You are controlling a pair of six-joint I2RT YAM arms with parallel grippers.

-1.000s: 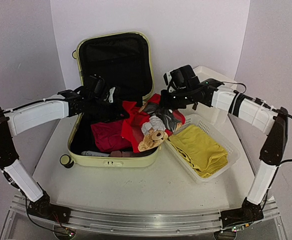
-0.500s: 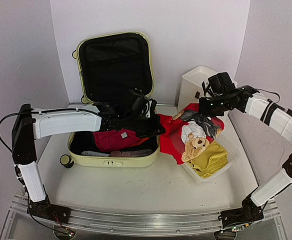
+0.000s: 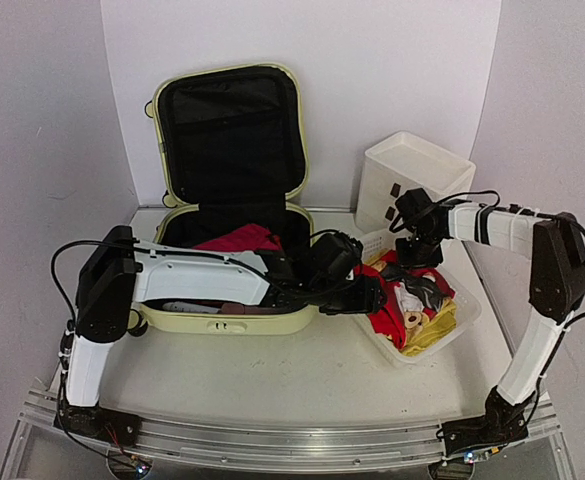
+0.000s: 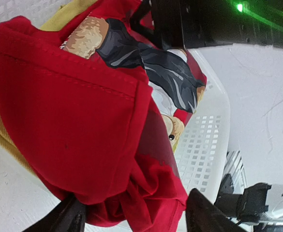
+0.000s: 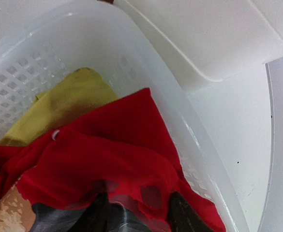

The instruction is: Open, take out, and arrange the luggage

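Observation:
The luggage (image 3: 227,322) lies open on the table, its black-lined lid (image 3: 232,130) standing against the back wall, and red clothing (image 3: 237,240) remains inside. A red bear-print shirt (image 3: 397,312) (image 4: 83,121) (image 5: 117,145) lies in the white mesh basket (image 3: 469,308) over a yellow cloth (image 3: 442,325) (image 5: 68,101). My left gripper (image 3: 370,297) (image 4: 131,217) is at the basket's near-left edge, open, with the shirt's bunched hem loose between its jaws. My right gripper (image 3: 417,255) (image 5: 139,215) hovers over the basket's back, open, with the shirt's edge draped between its fingers.
A white drawer box (image 3: 412,170) (image 5: 204,38) stands right behind the basket (image 5: 146,63), close to my right gripper. My left arm stretches across the front of the luggage. The basket's mesh wall (image 4: 204,140) rises just beyond the shirt.
Both arms carried the red shirt from over the luggage to the right and lowered it into the basket. Both grippers, shut on it before, now stand open.

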